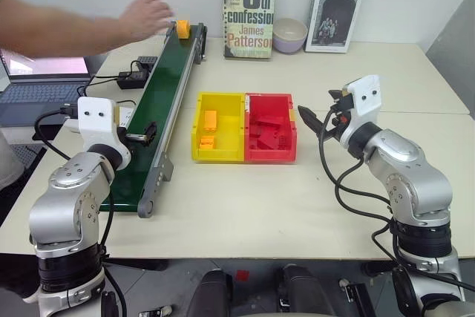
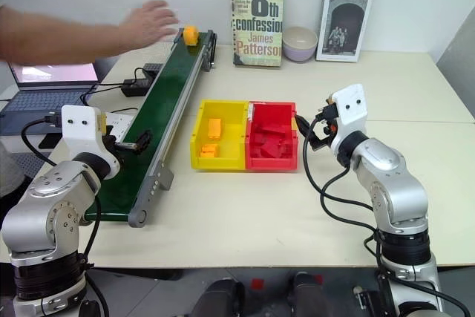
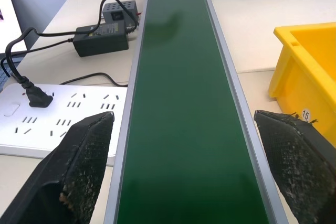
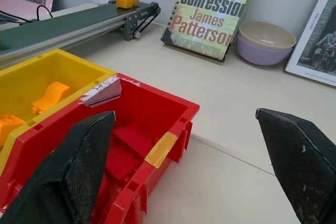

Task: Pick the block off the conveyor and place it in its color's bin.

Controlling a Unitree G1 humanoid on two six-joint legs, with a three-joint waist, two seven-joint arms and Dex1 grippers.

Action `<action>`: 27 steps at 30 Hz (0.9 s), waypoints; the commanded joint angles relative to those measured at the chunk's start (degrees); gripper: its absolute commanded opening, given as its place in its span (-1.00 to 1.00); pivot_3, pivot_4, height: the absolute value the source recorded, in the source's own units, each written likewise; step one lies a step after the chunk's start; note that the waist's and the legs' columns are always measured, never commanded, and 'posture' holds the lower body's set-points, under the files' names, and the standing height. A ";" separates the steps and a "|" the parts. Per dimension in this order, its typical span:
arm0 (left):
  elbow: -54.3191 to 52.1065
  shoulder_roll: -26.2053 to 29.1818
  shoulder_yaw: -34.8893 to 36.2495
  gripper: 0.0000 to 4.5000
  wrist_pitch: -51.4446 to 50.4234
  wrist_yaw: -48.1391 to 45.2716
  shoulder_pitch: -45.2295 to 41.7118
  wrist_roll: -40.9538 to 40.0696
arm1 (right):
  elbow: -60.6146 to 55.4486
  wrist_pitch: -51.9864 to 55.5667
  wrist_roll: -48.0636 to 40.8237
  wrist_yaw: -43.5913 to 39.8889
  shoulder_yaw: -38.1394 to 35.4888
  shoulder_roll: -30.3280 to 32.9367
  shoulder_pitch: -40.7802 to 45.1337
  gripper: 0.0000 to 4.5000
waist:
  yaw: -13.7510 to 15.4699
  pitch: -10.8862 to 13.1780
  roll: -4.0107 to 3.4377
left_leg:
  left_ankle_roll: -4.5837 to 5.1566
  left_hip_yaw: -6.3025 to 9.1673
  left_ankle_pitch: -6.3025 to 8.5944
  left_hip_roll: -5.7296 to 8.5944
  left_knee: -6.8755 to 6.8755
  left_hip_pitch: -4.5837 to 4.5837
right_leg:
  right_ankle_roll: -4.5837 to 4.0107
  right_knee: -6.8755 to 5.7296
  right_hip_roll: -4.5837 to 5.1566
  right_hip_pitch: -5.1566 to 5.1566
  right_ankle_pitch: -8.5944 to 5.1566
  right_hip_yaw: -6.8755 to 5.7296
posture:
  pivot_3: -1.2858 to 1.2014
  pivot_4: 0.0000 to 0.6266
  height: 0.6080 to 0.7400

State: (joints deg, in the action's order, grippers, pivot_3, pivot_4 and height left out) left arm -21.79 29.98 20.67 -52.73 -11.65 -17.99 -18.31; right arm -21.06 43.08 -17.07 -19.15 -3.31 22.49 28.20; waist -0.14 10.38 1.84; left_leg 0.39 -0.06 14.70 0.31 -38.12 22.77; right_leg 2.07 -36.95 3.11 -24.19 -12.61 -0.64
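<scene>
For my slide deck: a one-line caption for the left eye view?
A person's hand sets a yellow block at the conveyor's far end while both open grippers wait.

Along the long dark green conveyor belt (image 1: 165, 102) the surface lies bare; at its far end a person's hand (image 1: 145, 16) hovers beside the small yellow-orange studded block (image 1: 182, 29).

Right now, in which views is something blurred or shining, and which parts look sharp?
Left eye view: the person's hand is smeared by motion beside the sharp small yellow-orange studded block. Left wrist view: the long dark green conveyor belt carries soft glare; the black fingers look soft. Right wrist view: the book cover reads crisply.
</scene>
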 commanded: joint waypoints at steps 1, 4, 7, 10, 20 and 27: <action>-2.66 0.95 -0.05 0.98 -0.42 -0.99 0.20 -0.78 | -1.78 -0.28 -0.81 -0.66 -1.58 1.10 1.11 1.00 | 0.00 0.00 0.00 | 0.00 0.00 0.00 0.00 0.00 0.00 | 0.00 0.00 0.00 0.00 0.00 0.00 | 0.03 -0.52 1.00; -2.99 -0.06 0.32 0.98 0.07 -1.02 0.35 -1.40 | -1.40 -0.72 -0.59 -0.97 -1.76 1.59 0.79 1.00 | 0.00 0.00 0.00 | 0.00 0.00 0.00 0.00 0.00 0.01 | 0.00 0.01 0.00 0.00 0.00 0.00 | 0.03 -0.52 1.00; -3.90 -0.46 1.41 0.98 -1.11 -0.80 0.61 -2.35 | -1.31 -0.45 -0.61 -0.72 -2.06 1.79 0.87 1.00 | 0.01 0.00 0.00 | 0.00 -0.01 0.00 0.00 0.00 0.01 | 0.00 0.02 0.00 0.00 0.00 0.00 | 0.03 -0.52 1.00; -5.45 -0.16 2.05 0.98 -1.95 -0.69 1.71 -2.87 | -1.42 -0.19 -1.17 -1.32 -1.75 1.82 1.46 1.00 | -0.03 0.00 0.00 | 0.00 0.01 0.00 -0.01 0.00 0.01 | 0.00 0.01 0.00 0.00 0.00 0.01 | 0.03 -0.52 1.00; -6.49 -2.94 2.80 0.98 -0.85 2.36 1.96 -3.12 | 1.55 -1.97 -4.12 -7.86 -0.76 3.13 4.95 1.00 | 0.00 0.00 0.00 | 0.00 -0.04 0.00 0.02 -0.02 -0.01 | -0.01 0.01 0.00 0.01 -0.01 -0.01 | 0.03 -0.52 1.00; -3.29 -6.78 1.97 0.98 5.80 3.93 0.93 -1.98 | 4.84 -5.11 -11.70 -22.99 0.95 4.44 9.11 1.00 | 0.01 0.00 0.00 | 0.00 0.03 0.00 -0.02 0.01 0.00 | -0.01 0.03 -0.01 0.01 0.00 -0.02 | 0.03 -0.52 1.00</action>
State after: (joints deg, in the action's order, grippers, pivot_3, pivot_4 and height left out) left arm -25.11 23.95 22.79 -51.13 -8.24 -15.84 -21.18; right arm -16.33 40.36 -25.53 -36.23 -2.91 26.21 35.32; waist -0.13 10.39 1.84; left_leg 0.39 -0.02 14.70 0.30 -38.11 22.77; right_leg 2.06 -36.93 3.10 -24.17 -12.61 -0.67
